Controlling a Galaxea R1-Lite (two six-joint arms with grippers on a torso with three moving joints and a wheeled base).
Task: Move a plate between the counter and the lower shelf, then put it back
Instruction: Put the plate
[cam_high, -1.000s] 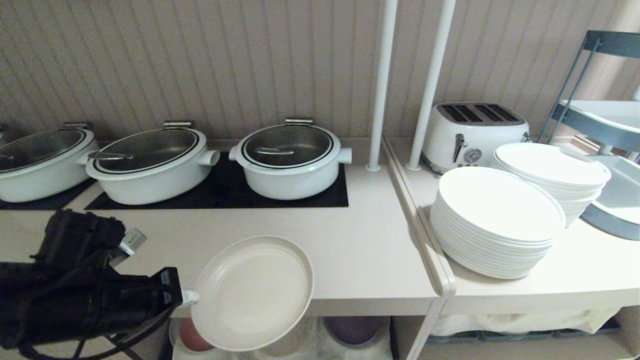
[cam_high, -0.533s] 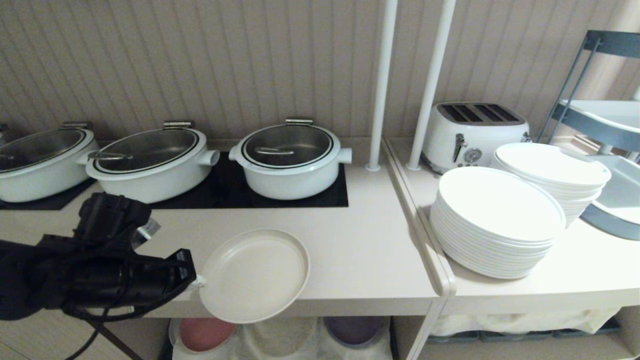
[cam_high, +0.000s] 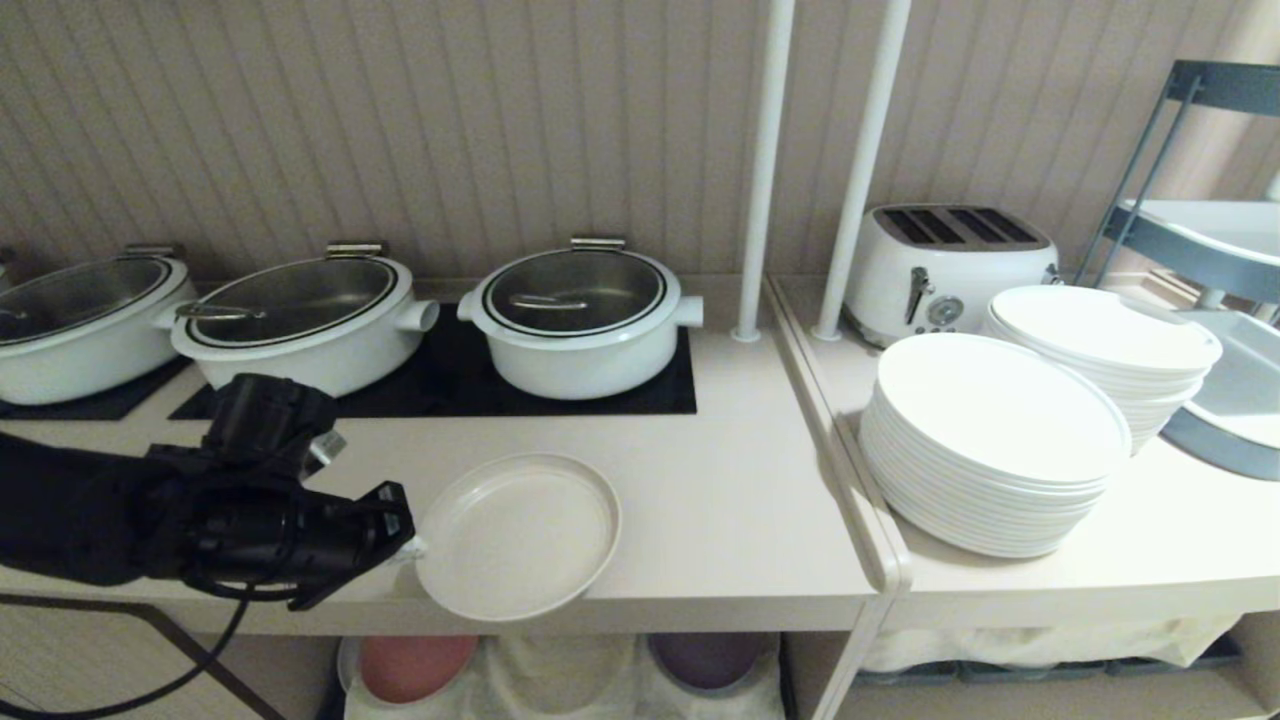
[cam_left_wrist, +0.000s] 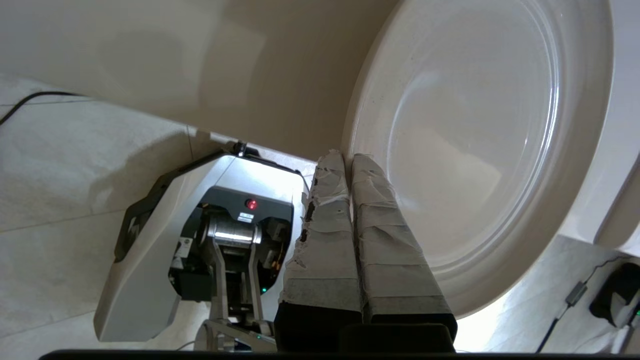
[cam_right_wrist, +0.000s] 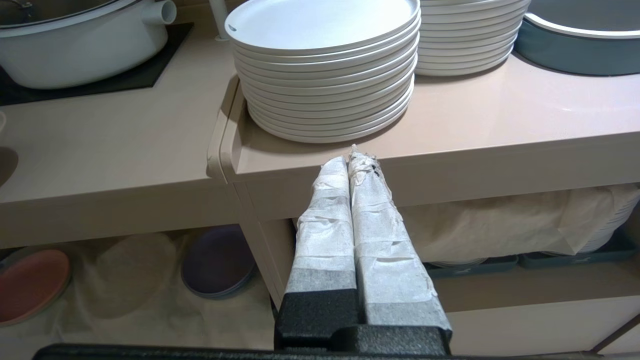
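One plate (cam_high: 517, 535) is pinched by its left rim in my left gripper (cam_high: 410, 547), lying just right of it, nearly level over the counter's (cam_high: 720, 500) near edge, while my right gripper (cam_right_wrist: 352, 162) hangs pressed together and empty, farther off.

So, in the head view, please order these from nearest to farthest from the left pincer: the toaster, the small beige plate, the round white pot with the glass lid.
1. The small beige plate, held by its rim in the left pincer, at the counter's front edge.
2. The round white pot, behind it, on the black panel.
3. The toaster, far to the right, by the wall.
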